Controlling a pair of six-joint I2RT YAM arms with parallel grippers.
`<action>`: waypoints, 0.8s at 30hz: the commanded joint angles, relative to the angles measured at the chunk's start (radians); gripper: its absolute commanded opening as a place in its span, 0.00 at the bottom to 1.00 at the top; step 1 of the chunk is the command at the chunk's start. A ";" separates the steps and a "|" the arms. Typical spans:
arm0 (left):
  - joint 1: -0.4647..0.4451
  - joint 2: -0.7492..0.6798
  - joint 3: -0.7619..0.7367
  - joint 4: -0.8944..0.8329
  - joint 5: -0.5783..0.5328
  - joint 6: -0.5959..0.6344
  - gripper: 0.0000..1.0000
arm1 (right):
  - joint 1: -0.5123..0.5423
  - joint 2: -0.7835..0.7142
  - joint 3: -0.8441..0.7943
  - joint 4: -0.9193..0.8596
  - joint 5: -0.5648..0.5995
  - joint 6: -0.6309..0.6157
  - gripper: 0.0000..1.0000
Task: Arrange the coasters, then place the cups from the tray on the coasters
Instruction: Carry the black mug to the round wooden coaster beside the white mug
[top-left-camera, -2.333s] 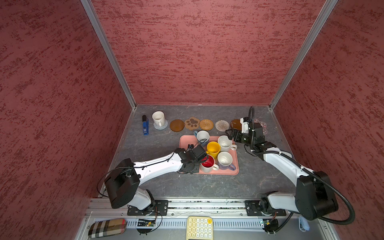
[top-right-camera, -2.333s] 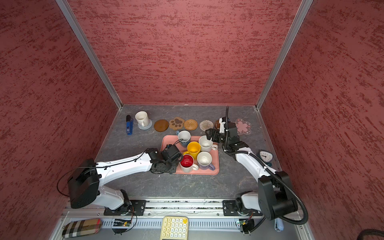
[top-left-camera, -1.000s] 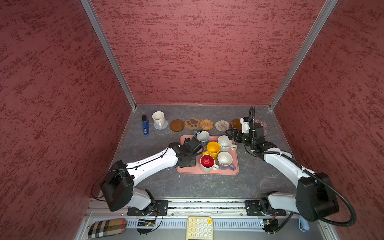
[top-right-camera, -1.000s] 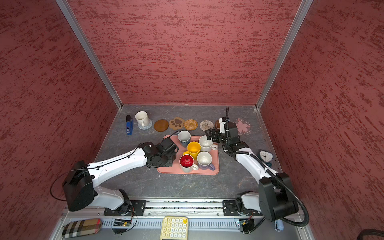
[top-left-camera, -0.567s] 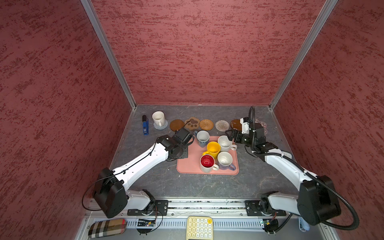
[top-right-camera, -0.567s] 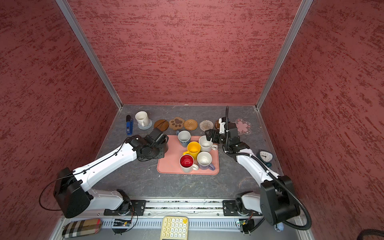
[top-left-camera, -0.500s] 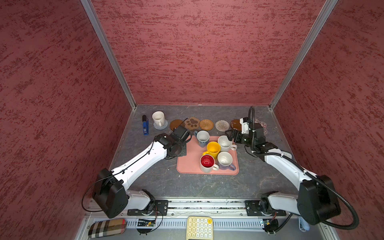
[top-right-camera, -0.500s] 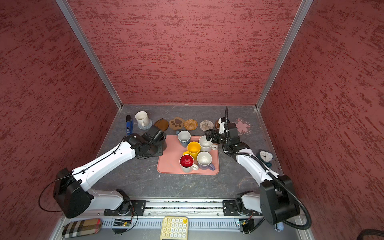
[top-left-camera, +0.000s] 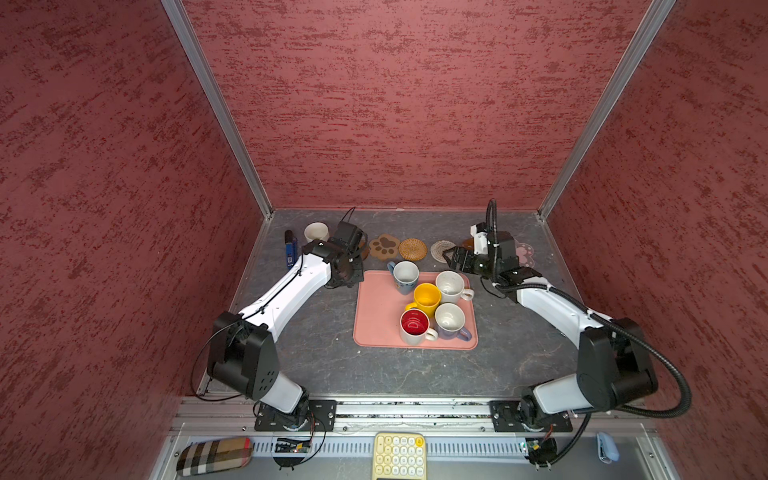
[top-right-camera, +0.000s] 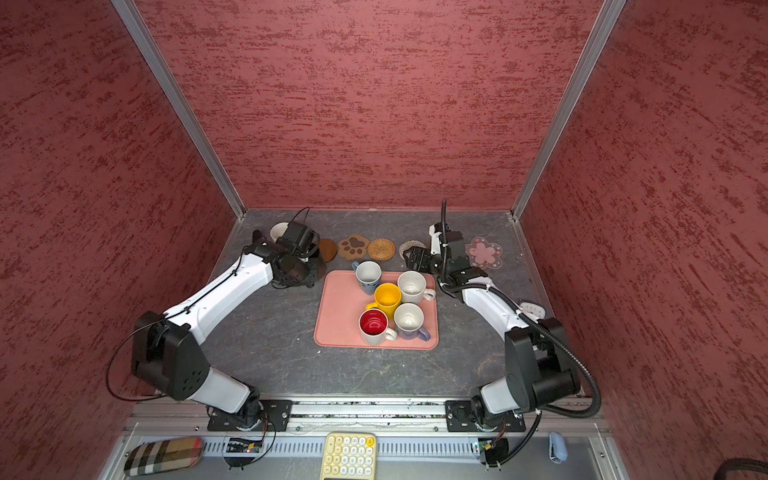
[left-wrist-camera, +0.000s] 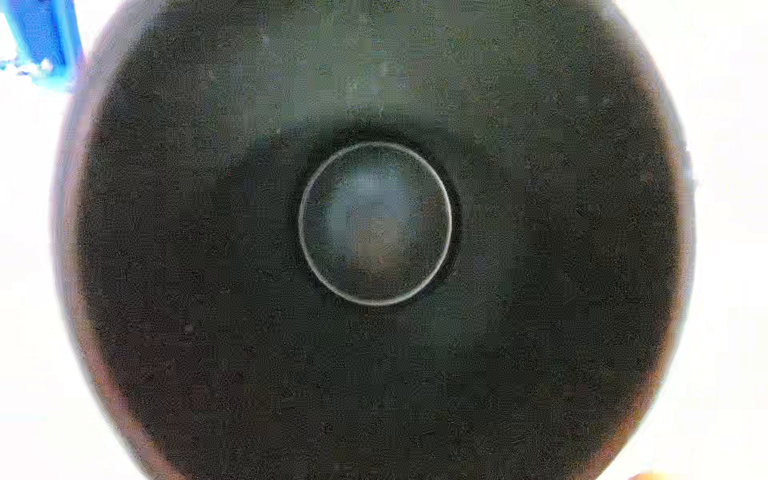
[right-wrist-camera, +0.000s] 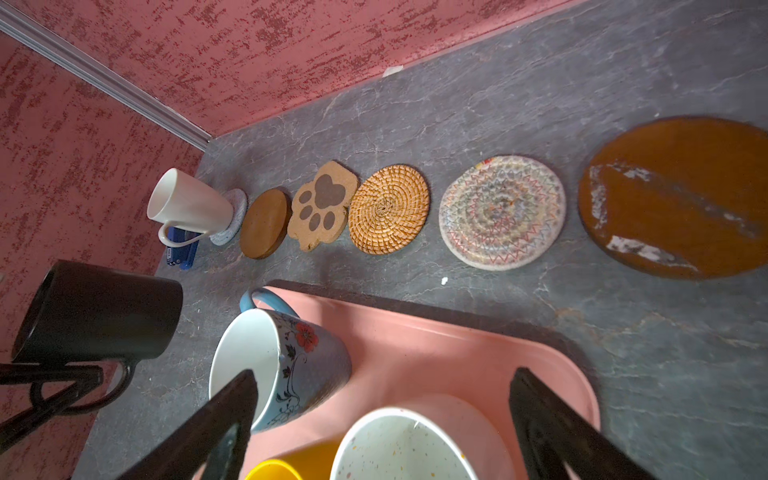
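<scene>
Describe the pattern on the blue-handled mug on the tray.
The blue-handled mug has a red flower and dark curling vines; clearest in the right wrist view.

Matt stone-look table, rough red walls, glazed mugs
The tabletop (right-wrist-camera: 498, 104) looks like matt grey veined stone; the walls (top-left-camera: 395, 104) filling the upper part of both top views are coarse and rough, edged by brushed metal strips (top-left-camera: 219, 108). The tray (right-wrist-camera: 436, 353) is smooth matt plastic or silicone, the white mug (right-wrist-camera: 189, 203) and blue mug (right-wrist-camera: 307, 361) glossy glazed, the black mug (right-wrist-camera: 104, 311) satin, the wicker coaster (right-wrist-camera: 388, 209) woven cane, the paw coaster (right-wrist-camera: 322, 206) cork-like, the scuffed brown disc (right-wrist-camera: 677, 195) shiny
</scene>
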 joint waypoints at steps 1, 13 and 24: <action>0.029 0.043 0.083 0.091 0.017 0.045 0.00 | 0.008 0.044 0.053 0.023 -0.011 -0.021 0.96; 0.081 0.298 0.304 0.111 -0.001 0.060 0.00 | 0.001 0.244 0.220 0.034 -0.036 -0.039 0.96; 0.121 0.450 0.427 0.133 -0.014 0.078 0.00 | -0.001 0.326 0.281 0.057 -0.057 -0.045 0.96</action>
